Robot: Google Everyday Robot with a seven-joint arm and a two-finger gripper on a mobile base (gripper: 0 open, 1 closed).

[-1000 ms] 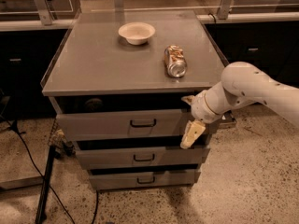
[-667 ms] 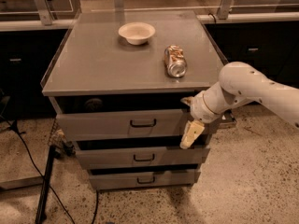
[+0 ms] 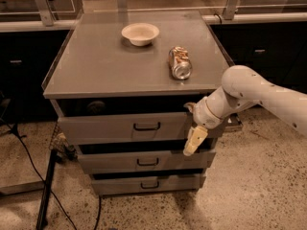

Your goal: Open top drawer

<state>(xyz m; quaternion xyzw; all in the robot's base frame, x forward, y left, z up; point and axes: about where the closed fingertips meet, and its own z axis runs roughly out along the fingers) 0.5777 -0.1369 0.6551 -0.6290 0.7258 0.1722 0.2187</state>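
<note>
Camera view: the top drawer (image 3: 115, 127) sits just under the tabletop (image 3: 91, 71). Its grey front faces the camera, with a dark gap above it and two shorter drawers below. Its black loop handle (image 3: 147, 126) is at the centre of the front, with nothing touching it.

The claw (image 3: 193, 142) hangs pale and pointing downward in front of the right end of that front, well to the right of the handle and low against the drawer's bottom edge. It is apart, but whether it touches the metal cannot be told from here. The white arm reaches in from the right.

On the tabletop a bowl (image 3: 140, 33) stands near the back, and a can (image 3: 180, 63) lies on its side nearer the front right.

Over the last second almost nothing has changed. The claw has drifted only a touch and the drawer front holds the same line. My judgement is that the pull has not started. The task is at its opening stage.
</note>
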